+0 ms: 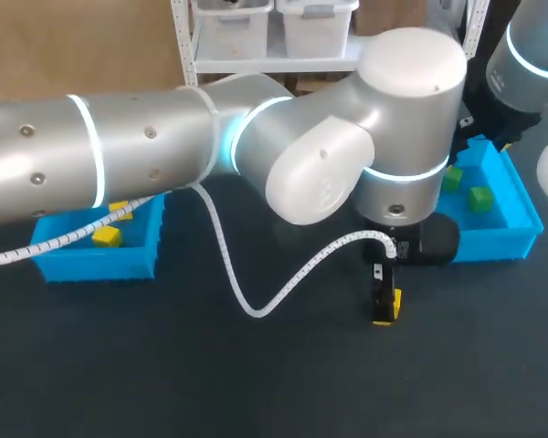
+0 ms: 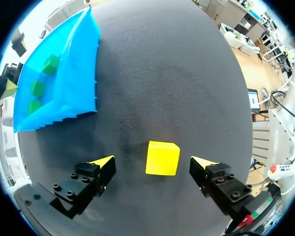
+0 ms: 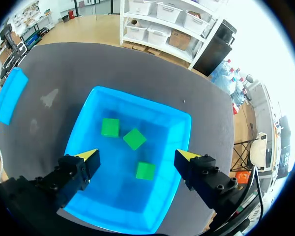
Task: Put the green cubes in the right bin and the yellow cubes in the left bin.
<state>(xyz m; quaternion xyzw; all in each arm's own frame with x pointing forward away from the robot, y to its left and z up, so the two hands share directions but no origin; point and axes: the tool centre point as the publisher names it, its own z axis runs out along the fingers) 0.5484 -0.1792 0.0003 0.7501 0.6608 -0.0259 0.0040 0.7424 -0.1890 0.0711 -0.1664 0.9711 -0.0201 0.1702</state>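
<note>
- Dark table (image 1: 164,365) carries everything. One yellow cube (image 2: 162,158) lies loose on it, outside both bins.
- Left gripper (image 2: 152,162) straddles that cube with its fingers spread wide and a gap on each side, holding nothing (lined up, I judge, to close on it).
- In the head view the left arm (image 1: 119,146) reaches past the middle, and its gripper points down at the lower centre-right, near the right bin (image 1: 516,233).
- That bin, at the right edge, holds three green cubes (image 3: 134,138), so the green half looks done.
- Right gripper (image 3: 136,156) hangs above them, wide open and empty, probably parked clear of the other arm.
- Left bin (image 1: 100,260), at middle left, holds yellow cubes (image 1: 107,236) and is partly hidden by the arm. The loose cube belongs there, well apart across the table.
</note>
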